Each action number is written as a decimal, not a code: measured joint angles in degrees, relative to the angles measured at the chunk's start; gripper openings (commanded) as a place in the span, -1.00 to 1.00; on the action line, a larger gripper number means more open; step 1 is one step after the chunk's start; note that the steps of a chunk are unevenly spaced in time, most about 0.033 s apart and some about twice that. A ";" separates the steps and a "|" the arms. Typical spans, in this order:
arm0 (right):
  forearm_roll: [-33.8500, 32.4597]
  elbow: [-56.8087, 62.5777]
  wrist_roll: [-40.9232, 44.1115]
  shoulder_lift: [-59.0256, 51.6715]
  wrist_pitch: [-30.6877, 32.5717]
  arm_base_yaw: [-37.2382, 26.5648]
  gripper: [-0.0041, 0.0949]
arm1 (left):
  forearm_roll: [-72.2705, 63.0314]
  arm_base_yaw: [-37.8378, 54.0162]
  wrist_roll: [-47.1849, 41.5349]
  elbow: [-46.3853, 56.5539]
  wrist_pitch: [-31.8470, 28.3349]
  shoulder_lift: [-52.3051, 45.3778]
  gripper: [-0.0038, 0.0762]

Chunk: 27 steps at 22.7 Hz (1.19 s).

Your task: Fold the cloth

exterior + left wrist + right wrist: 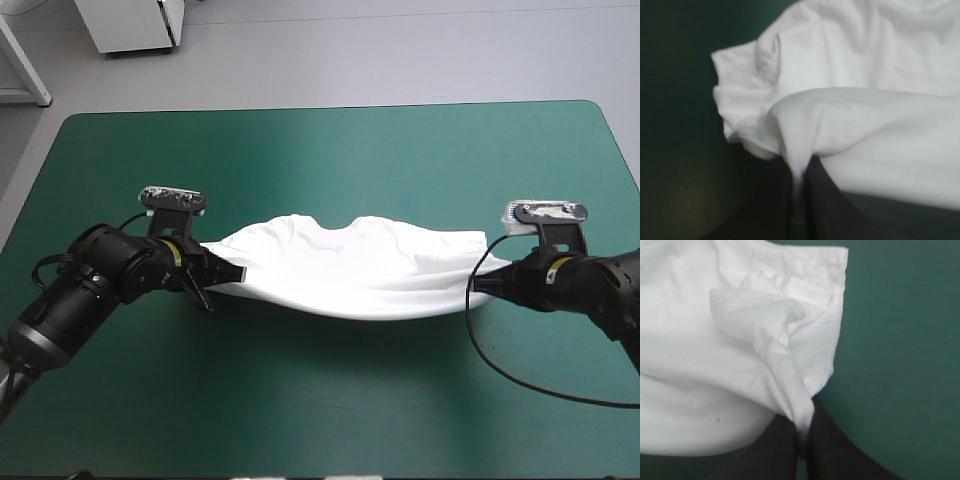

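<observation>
From the near edge the teal-green surface (300,415) runs forward to the two arms, which come in low from either side with their forearms angled inward toward each other. The left end effector (228,274) points toward the middle of the surface, and its black fingers (767,212) are all but closed on a narrow pinch of white fabric that runs down between them. The right end effector (482,282) faces it from the opposite side, clamped in the same way on a gathered, twisted fold near a hemmed edge. The T-shirt (350,265) spans the gap between them near the centre of the surface, drawn out lengthwise; its upper edge is rumpled into soft humps and its lower edge curves down in a shallow belly. That belly hangs in the air above the cover. Beyond the cloth the cover stretches to the far edge.
</observation>
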 measured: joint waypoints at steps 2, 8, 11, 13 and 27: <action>-1.15 -1.56 0.13 1.89 -1.20 0.00 -0.95 | 2.58 0.00 0.00 -1.71 -0.80 1.13 -0.96; -3.77 -7.26 1.43 10.69 -6.14 0.00 -0.95 | 10.32 0.20 0.00 -7.73 -2.95 8.77 -0.96; -6.21 -11.64 2.42 17.31 -8.02 0.00 -0.95 | 11.75 2.45 0.00 -12.98 -4.41 15.27 -0.96; -6.97 -14.96 2.41 22.36 -8.44 -0.88 -0.95 | 11.87 4.71 0.69 -17.05 -4.87 20.34 -0.96; -3.00 -21.64 0.26 43.19 -9.73 -4.38 -0.95 | 7.62 7.46 5.77 -25.16 -5.52 42.24 -0.96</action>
